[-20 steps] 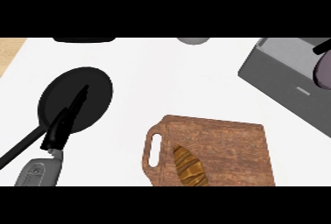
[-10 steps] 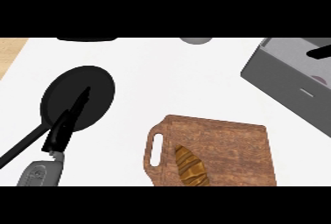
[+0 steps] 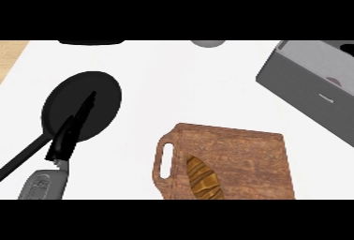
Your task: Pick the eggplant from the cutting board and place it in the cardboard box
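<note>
A grey open box (image 3: 304, 91) stands at the right edge of the head view. A small patch of the purple eggplant (image 3: 336, 80) shows just inside it, against the near wall. Only a dark sliver at the top right corner may be my right hand (image 3: 344, 45), and its fingers are hidden. The brown wooden cutting board (image 3: 239, 154) lies at the bottom centre with a golden-brown bread-like piece (image 3: 204, 180) on its near left part. My left hand (image 3: 69, 136) rests with straight fingers over the black pan (image 3: 93, 93) at the left.
The pan's long handle (image 3: 21, 161) runs to the lower left. A dark object (image 3: 90, 42) and a grey round thing (image 3: 207, 43) sit at the counter's far edge. A wooden strip (image 3: 10, 56) borders the white counter (image 3: 180, 84) at the left.
My right hand, which held the purple eggplant over the box a second ago, has drawn away to the upper right. The eggplant now lies inside the box. The left hand has not moved.
</note>
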### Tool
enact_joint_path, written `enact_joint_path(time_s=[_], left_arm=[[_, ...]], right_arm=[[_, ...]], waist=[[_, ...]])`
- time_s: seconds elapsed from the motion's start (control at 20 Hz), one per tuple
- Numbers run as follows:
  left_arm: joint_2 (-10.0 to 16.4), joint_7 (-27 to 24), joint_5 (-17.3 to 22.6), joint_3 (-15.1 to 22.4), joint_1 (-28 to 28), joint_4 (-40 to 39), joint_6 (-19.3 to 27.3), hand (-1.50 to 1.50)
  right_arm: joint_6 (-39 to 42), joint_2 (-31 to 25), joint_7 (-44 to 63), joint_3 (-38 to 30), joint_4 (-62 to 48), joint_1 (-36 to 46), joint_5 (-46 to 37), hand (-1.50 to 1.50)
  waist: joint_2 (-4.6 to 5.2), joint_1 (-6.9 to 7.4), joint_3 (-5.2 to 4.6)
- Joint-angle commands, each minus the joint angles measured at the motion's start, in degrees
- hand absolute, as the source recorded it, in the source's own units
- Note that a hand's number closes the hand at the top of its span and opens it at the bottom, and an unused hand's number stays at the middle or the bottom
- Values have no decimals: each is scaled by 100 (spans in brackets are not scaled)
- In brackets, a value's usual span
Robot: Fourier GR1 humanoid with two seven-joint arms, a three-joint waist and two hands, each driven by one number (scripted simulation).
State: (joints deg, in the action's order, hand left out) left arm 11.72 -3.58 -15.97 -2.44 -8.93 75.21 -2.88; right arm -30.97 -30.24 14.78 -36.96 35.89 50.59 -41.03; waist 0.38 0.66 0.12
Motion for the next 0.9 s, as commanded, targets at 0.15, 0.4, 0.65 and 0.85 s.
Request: enact_joint_path(time_s=[0.15, 0.4, 0.65, 0.85], left_arm=[[51, -33, 22, -68, 60, -11, -46, 0], [-123, 118, -104, 47, 52, 154, 81, 0], [22, -231, 8, -141, 51, -202, -57, 0], [-16, 90, -92, -78, 98, 139, -10, 0]], right_arm=[[-530, 86, -1548, -833, 510, -805, 1257, -150], [-515, -37, -2471, -1073, 420, -1174, 1940, -150], [-481, -48, -2780, -1342, 1052, -1919, 2442, -150], [-187, -223, -3161, -1519, 1084, -2494, 2940, -150]], waist=[[-29, -76, -2], [-19, -29, -4], [-35, -95, -11], [-37, -69, -9]])
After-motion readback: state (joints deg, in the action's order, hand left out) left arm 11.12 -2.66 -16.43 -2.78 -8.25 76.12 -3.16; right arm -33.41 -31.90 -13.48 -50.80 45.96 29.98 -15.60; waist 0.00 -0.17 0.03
